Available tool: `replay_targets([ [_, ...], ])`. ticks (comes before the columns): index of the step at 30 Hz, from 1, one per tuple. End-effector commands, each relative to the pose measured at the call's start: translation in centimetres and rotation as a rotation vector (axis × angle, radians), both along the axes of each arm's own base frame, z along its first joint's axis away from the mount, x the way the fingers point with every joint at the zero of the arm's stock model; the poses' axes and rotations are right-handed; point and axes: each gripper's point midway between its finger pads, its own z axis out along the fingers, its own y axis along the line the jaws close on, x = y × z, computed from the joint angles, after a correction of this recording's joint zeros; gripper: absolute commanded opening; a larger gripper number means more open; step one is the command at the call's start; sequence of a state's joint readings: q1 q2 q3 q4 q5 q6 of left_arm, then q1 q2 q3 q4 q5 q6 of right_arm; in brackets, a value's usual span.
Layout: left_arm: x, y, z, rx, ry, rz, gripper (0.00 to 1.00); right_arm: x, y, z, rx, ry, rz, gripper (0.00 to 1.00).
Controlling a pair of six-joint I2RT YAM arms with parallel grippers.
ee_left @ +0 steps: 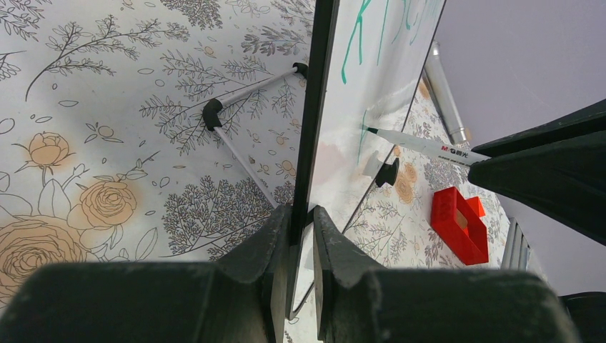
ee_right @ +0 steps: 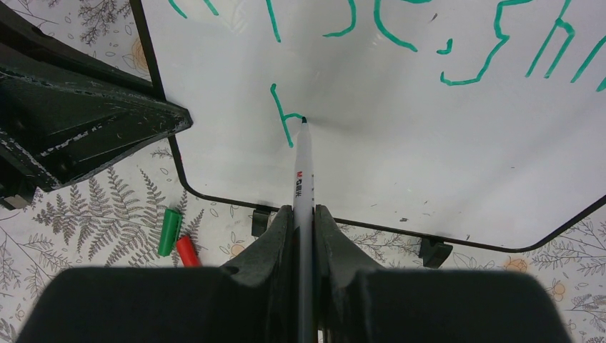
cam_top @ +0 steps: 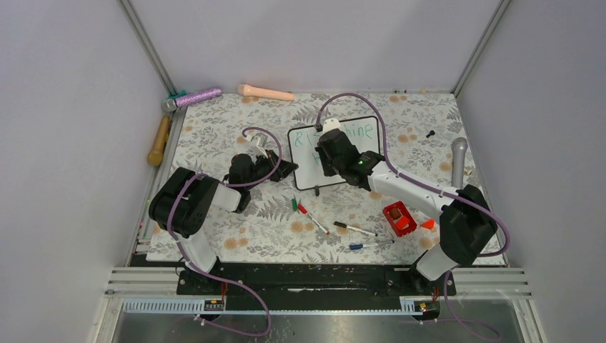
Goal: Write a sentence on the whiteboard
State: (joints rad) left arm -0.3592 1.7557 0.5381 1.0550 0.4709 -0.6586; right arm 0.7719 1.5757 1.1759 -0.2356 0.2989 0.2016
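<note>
The whiteboard [cam_top: 309,174] stands tilted on the flowered table cover, its glossy face [ee_right: 429,143] toward the arms. My left gripper [cam_top: 284,169] is shut on its black left frame edge [ee_left: 306,164], one finger on each side. My right gripper [ee_right: 305,223] is shut on a white marker [ee_right: 303,171], also seen as the marker [ee_left: 429,146] from the left wrist. The marker's tip touches the board beside a single green letter [ee_right: 281,114] under the first line. The sentence's [ee_right: 400,28] first line reads as green letters across the top, partly cut off.
A green cap [ee_right: 169,231] and a red marker [ee_right: 187,250] lie below the board's near corner. Loose pens [cam_top: 355,229] and a red box [cam_top: 399,218] sit near the right arm. A grey microphone [cam_top: 458,161], a purple handle [cam_top: 196,96], a beige roll [cam_top: 266,92] and a wooden stick [cam_top: 159,141] line the edges.
</note>
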Motion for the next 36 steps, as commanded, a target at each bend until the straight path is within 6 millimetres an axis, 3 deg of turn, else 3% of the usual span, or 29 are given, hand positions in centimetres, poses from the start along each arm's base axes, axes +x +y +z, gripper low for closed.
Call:
replay_targets([
  [1,1.1,0.2,1.5,-0.010,-0.060,0.024,0.00,0.3,-1.0,0.3,-0.038,-0.026,-0.022,0.00],
  [9,1.0,0.2,1.5,-0.011,-0.058,0.022,0.00,-0.7,-1.4,-1.0,-0.050,0.006,-0.001,0.00],
  [23,1.1,0.2,1.5,-0.011,-0.060,0.023,0.00,-1.1,0.4,-1.3,0.017,0.040,0.049,0.00],
  [36,1.0,0.2,1.5,-0.011,-0.059,0.026,0.00,-1.6,-0.5,2.0,0.092,-0.075,0.046,0.00],
])
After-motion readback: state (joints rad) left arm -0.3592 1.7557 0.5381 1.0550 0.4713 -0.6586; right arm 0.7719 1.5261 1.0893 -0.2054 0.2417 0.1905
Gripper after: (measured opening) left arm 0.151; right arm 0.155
